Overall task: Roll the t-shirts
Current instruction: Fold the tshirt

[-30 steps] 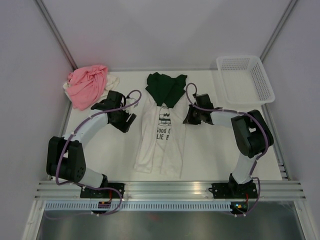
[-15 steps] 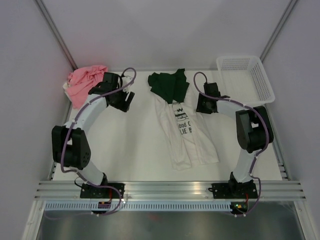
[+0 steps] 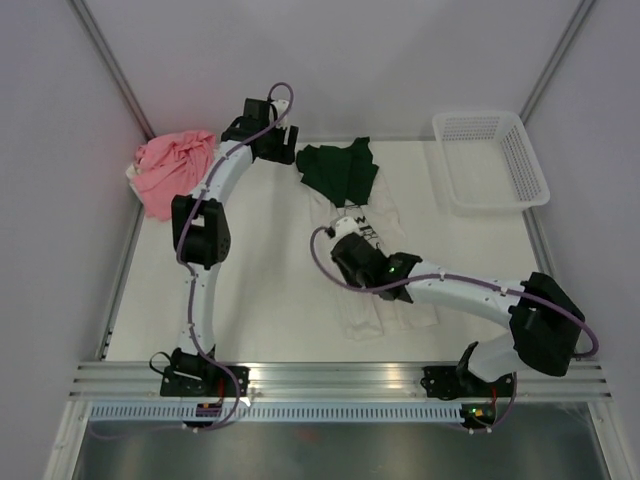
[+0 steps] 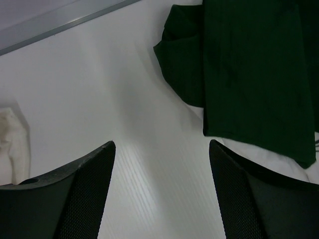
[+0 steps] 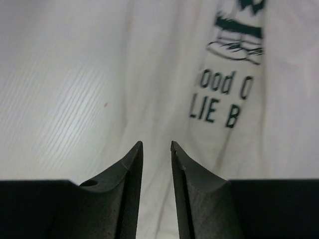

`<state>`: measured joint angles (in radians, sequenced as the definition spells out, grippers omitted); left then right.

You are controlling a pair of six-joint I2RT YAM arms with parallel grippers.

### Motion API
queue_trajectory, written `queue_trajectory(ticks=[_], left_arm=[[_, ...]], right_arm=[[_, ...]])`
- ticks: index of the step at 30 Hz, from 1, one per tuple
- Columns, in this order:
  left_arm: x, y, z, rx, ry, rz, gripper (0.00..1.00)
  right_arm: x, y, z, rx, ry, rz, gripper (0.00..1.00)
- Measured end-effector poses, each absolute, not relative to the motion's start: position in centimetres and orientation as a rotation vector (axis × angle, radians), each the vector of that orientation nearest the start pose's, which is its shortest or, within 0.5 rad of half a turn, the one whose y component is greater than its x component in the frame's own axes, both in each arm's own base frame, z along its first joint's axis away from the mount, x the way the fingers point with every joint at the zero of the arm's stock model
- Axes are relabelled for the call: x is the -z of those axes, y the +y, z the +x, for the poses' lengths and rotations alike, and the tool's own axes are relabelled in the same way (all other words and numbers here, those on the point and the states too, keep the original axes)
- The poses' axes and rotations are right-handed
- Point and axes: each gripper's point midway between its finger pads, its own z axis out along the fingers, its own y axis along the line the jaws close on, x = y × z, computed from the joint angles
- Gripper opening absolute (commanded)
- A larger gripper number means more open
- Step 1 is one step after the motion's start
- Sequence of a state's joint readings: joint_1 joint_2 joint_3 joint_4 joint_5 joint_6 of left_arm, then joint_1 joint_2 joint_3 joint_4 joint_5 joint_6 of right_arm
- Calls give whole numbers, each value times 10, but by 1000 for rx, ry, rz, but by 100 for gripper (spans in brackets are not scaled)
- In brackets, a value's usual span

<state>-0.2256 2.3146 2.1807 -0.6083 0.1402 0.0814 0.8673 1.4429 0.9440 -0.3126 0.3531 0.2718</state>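
A white t-shirt (image 3: 385,290) with black cartoon print and lettering lies folded into a long strip in the middle of the table. It fills the right wrist view (image 5: 224,94). A dark green t-shirt (image 3: 338,172) lies folded over its far end and shows in the left wrist view (image 4: 249,69). A pink t-shirt (image 3: 170,172) is bunched at the back left, with a cream one (image 4: 12,139) beside it. My left gripper (image 3: 287,155) (image 4: 162,144) is wide open and empty, just left of the green tee. My right gripper (image 3: 343,243) (image 5: 154,144) hovers over the white tee's left edge, jaws slightly apart, holding nothing.
A white mesh basket (image 3: 490,158) stands at the back right. Grey walls and metal rails (image 3: 110,60) close in the back and sides. The right arm (image 3: 450,290) lies across the lower part of the white tee.
The left arm has swung from the left middle to the back edge beside the green tee. The right arm has swept up from the white tee's right edge and across it. The white tee's near end shifted right.
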Motion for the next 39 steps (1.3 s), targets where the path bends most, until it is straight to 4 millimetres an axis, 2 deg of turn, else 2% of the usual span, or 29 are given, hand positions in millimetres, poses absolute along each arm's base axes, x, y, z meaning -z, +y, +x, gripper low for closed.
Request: queue_trajectory(ticks=[2, 6, 8, 10, 14, 18, 21, 25, 28, 29, 32, 39], left_arm=[[-122, -162, 598, 242, 2276, 407, 83], [-90, -167, 610, 257, 2299, 368, 84], [-78, -170, 611, 266, 2308, 362, 84], [-65, -175, 611, 288, 2324, 366, 84], [-50, -195, 603, 363, 2351, 378, 84], [-36, -213, 595, 418, 2383, 364, 79], [-34, -219, 597, 434, 2378, 346, 79], [-33, -218, 598, 438, 2385, 313, 75], [-33, -217, 598, 439, 2390, 292, 64], [-33, -216, 598, 440, 2392, 286, 55], [-32, -216, 597, 445, 2399, 271, 45], [-32, -217, 597, 451, 2399, 270, 38]], right_arm=[[-94, 275, 238, -161, 2255, -716, 30], [-72, 308, 178, -188, 2224, -998, 27], [-64, 313, 159, -195, 2223, -1075, 27], [-59, 313, 150, -192, 2228, -1110, 28], [-50, 311, 141, -186, 2256, -1123, 33], [-32, 303, 134, -135, 2305, -1133, 34], [-21, 293, 130, -79, 2331, -1144, 34], [-20, 287, 131, -38, 2342, -1126, 34], [-24, 283, 131, -26, 2342, -1115, 33], [-27, 282, 132, -27, 2340, -1110, 33], [-37, 281, 132, -42, 2327, -1094, 33], [-32, 282, 129, -70, 2330, -1097, 31]])
